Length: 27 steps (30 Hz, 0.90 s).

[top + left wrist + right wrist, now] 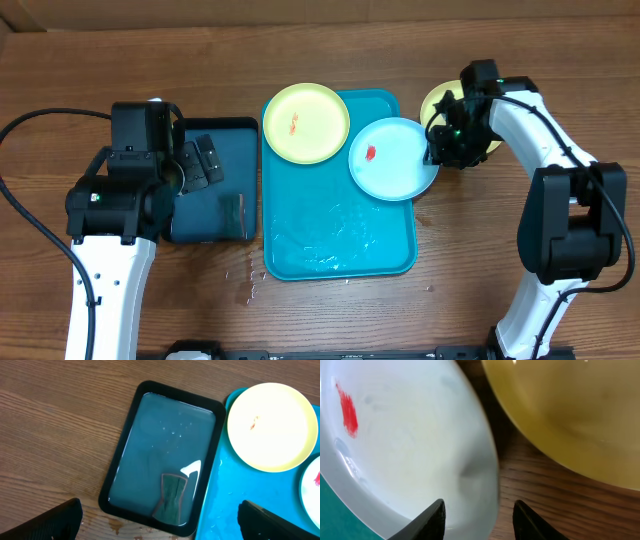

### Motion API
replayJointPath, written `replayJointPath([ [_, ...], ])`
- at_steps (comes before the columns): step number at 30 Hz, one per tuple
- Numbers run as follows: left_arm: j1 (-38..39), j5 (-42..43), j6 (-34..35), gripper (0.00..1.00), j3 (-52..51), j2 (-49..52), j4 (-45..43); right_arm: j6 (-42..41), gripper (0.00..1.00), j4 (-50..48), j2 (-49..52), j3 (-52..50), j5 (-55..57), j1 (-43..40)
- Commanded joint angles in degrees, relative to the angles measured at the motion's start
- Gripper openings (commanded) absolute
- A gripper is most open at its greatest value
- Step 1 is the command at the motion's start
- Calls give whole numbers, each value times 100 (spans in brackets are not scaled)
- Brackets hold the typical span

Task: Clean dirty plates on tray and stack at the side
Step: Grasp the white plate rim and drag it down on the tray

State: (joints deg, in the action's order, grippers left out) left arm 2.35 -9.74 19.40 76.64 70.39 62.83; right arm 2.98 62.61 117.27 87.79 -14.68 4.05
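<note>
Item 1, tray (340, 220): teal, lying flat at centre of the overhead frame. Its lower half is bare but wet, w/ film and droplets.

Item 2, yellow plate (306, 122): sits on the upper-left corner of the tray, w/ its rim overhanging the tray's top and left edges. Small red-orange smear near centre.

Item 3, blue plate (393, 158): at the tray's upper-right, w/ its right side past the tray rim. Red smear left of centre. It is just beside the yellow plate; contact betw. them cannot be told.

Item 4, second yellow plate (430, 103): on the table (450, 250), right of the tray in the upper-right area, partly hidden by the arm. No smear visible on the part shown.

Item 5, right gripper (479, 505): at the blue plate's right edge. In the wrist view the fingers (432, 520) stand moderately apart w/ the plate rim betw. them; one tip is over the plate, the other over bare wood. Not closed on the rim; rim is blurred.

Item 6, left gripper (160, 505): jaws spread wide and holding nothing, above the dark tray (213, 135).

Item 7, dark tray: left of the teal tray, edges nearly touching. It holds water, w/ a dark green pad (172, 497) lying submerged at its lower end.

Item 8: water drops on the table below the dark tray's lower-right corner.
</note>
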Motion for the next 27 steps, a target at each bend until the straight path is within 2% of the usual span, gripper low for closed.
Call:
replayJointPath([
  [1, -24, -116, 11, 100, 76, -66, 0, 4, 45, -15, -26, -46, 98, 15],
  [4, -24, -116, 11, 100, 76, -66, 0, 4, 43, 20, -26, -46, 317, 15],
  [15, -24, -116, 13, 100, 76, -66, 0, 4, 17, -22, -24, -46, 413, 15],
  [27, -24, -116, 13, 100, 76, -66, -2, -2, 17, -50, -24, -52, 413, 15],
])
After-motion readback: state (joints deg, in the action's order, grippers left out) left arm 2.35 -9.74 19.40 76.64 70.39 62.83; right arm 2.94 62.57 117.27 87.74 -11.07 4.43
